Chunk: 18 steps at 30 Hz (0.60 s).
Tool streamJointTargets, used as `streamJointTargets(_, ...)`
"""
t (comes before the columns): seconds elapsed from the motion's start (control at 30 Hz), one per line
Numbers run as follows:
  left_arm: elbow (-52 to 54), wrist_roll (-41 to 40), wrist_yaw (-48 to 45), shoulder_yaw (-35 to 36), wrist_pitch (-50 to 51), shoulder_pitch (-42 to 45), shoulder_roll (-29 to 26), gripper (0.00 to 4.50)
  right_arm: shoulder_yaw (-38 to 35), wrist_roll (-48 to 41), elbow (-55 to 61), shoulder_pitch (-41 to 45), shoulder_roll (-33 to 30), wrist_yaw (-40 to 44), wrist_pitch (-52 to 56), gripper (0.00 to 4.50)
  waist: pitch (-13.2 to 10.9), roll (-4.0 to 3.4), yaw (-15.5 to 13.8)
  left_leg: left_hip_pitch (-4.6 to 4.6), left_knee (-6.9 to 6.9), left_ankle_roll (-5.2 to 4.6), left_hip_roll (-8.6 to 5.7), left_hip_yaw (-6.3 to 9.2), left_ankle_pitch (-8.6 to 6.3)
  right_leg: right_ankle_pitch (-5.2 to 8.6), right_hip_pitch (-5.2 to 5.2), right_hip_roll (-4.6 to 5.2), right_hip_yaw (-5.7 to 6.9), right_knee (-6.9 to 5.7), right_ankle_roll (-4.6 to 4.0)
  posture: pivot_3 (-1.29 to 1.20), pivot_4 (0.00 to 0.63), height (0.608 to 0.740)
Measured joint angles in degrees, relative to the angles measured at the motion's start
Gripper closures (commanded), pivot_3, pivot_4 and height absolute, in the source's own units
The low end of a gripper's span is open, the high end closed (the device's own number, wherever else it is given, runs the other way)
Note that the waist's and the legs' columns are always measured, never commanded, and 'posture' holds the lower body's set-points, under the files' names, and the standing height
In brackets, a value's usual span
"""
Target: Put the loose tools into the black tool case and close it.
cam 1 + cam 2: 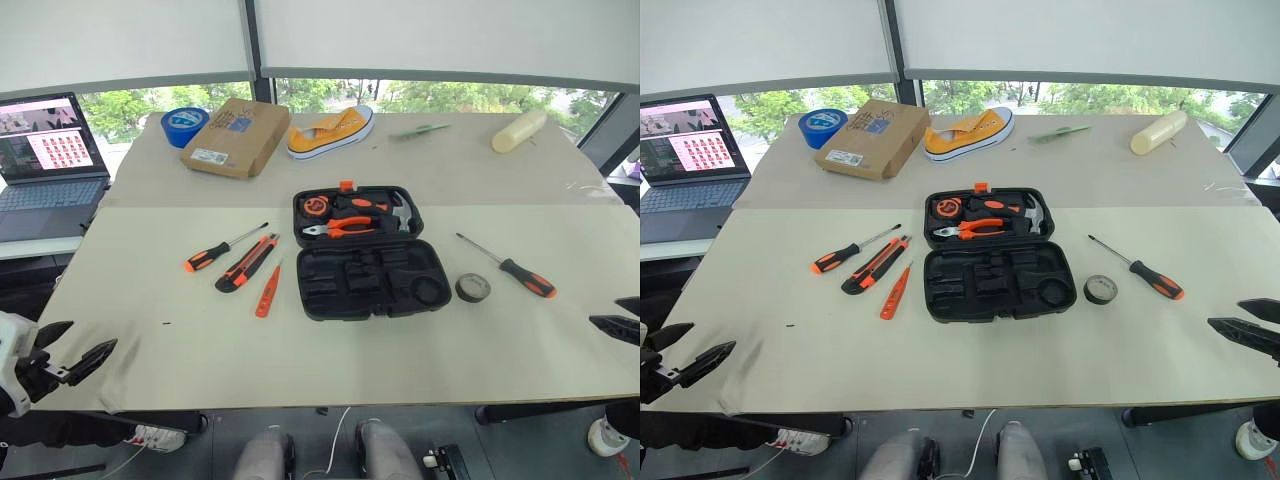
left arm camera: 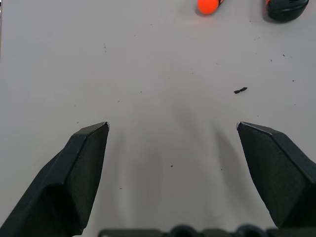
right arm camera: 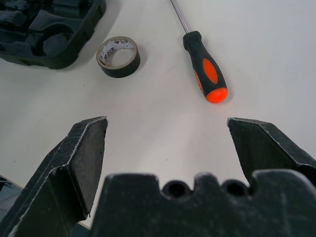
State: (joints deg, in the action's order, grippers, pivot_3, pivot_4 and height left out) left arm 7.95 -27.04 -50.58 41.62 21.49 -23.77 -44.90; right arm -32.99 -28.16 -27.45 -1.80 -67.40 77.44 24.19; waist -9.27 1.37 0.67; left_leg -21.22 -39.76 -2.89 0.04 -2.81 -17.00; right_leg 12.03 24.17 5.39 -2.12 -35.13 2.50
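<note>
The black tool case lies open mid-table, pliers and a hammer seated in its far half. Left of it lie a screwdriver, an orange-black utility knife and a slim orange tester screwdriver. To the case's right sit a dark tape roll and a second screwdriver. My left gripper hovers open at the near left table edge. Over the near right edge, my right gripper is open too. In the right wrist view the tape roll and screwdriver lie just ahead of its fingers.
Along the far edge stand a cardboard box, a blue tape roll, a yellow shoe, a green item and a cream bottle. A laptop sits on a side desk at left.
</note>
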Motion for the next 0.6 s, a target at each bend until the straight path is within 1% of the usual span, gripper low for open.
streamJointTargets(0.23, -0.2, 1.4, 0.7, -2.5, 0.4, 3.0, -0.5, 0.05, -1.4, 0.0, 3.2, -3.2, 1.1, -0.6, 0.0, 0.0, 0.0, 0.0, -0.4, -0.01, -0.01, 0.01, -0.03, -0.01, 0.0, -0.01, 0.0, 0.02, -0.01, 0.0, 0.01, 0.0, 0.15, 0.735)
streamJointTargets(0.37, -0.2, 1.0, 0.4, -5.0, 3.1, 6.7, -2.3, 0.05, -3.2, 0.2, 7.2, -4.3, 2.0, -2.8, 0.0, 0.0, 0.0, 0.0, -0.2, -0.01, -0.02, 0.02, -0.01, -0.01, -0.02, -0.01, 0.0, -0.01, 0.0, -0.05, 0.01, 0.0, 0.15, 0.735)
streamJointTargets(0.47, -1.6, -0.2, -1.3, -8.9, 6.0, 15.1, -6.0, 0.05, -4.2, -2.3, 17.1, -3.9, 2.7, -4.7, 4.4, 0.0, 0.0, -0.01, -0.3, 0.0, -0.05, 0.04, -0.01, 0.01, 0.0, -0.02, 0.02, -0.04, 0.0, -0.15, 0.01, 0.0, 0.15, 0.735)
streamJointTargets(0.53, -4.5, -0.2, -2.7, -11.8, 6.5, 21.3, -8.8, 0.05, -4.4, -5.2, 24.0, -3.0, 2.7, -5.6, 8.1, 0.0, 0.0, -0.01, -0.3, -0.01, -0.04, 0.04, -0.02, 0.03, -0.01, -0.02, 0.04, -0.07, 0.01, -0.15, 0.01, 0.0, 0.15, 0.735)
streamJointTargets(0.6, -7.9, 0.0, -4.5, -14.8, 6.3, 26.6, -10.3, 0.05, -4.4, -7.5, 29.5, -2.1, 2.9, -6.6, 10.9, 0.0, 0.0, -0.02, -0.3, -0.03, -0.03, 0.03, -0.05, 0.04, -0.02, -0.02, 0.07, -0.07, 0.02, -0.14, 0.02, 0.0, 0.15, 0.735)
